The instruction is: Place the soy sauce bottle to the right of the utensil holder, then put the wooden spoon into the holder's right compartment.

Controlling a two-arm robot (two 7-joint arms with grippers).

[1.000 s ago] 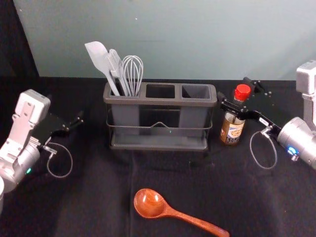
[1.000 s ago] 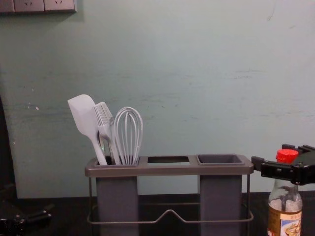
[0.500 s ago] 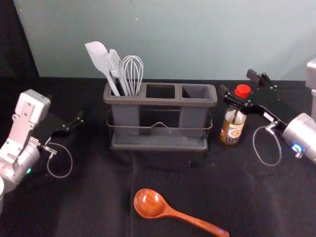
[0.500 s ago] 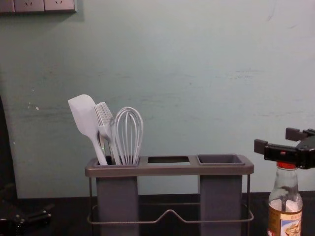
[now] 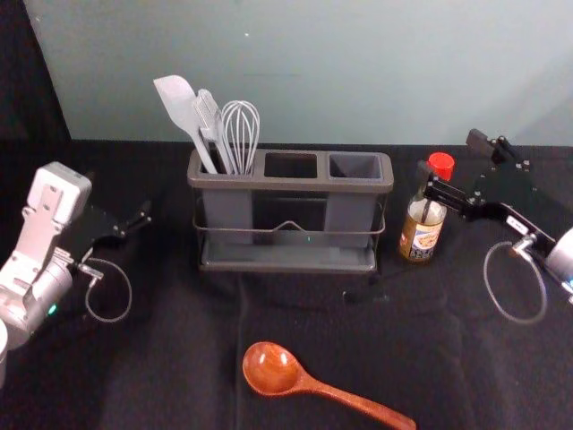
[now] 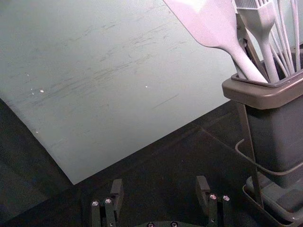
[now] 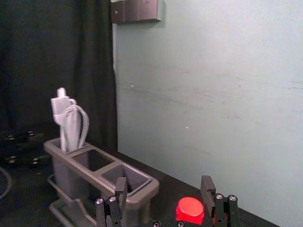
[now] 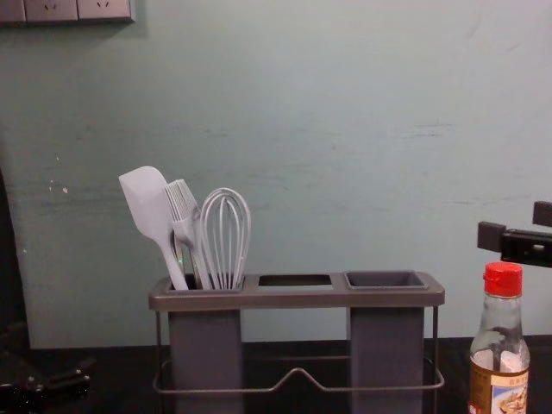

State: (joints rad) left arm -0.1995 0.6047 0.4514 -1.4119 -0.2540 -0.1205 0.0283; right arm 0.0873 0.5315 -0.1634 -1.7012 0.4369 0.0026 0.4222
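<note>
Standing just right of the utensil holder [image 5: 288, 184], the soy sauce bottle [image 5: 420, 236] is flanked by the right claw [image 5: 449, 154], held open higher up, while the spoon [image 5: 313, 385] is laid in front and the open left claw [image 5: 132, 224] is parked leftward.

Open left gripper [image 5: 120, 195] near utensil holder [image 6: 267, 98]

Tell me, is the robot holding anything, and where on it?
Nothing is held. The black right gripper hovers clear of the red-capped glass bottle, jaws open; the black left gripper has open, empty jaws.
</note>
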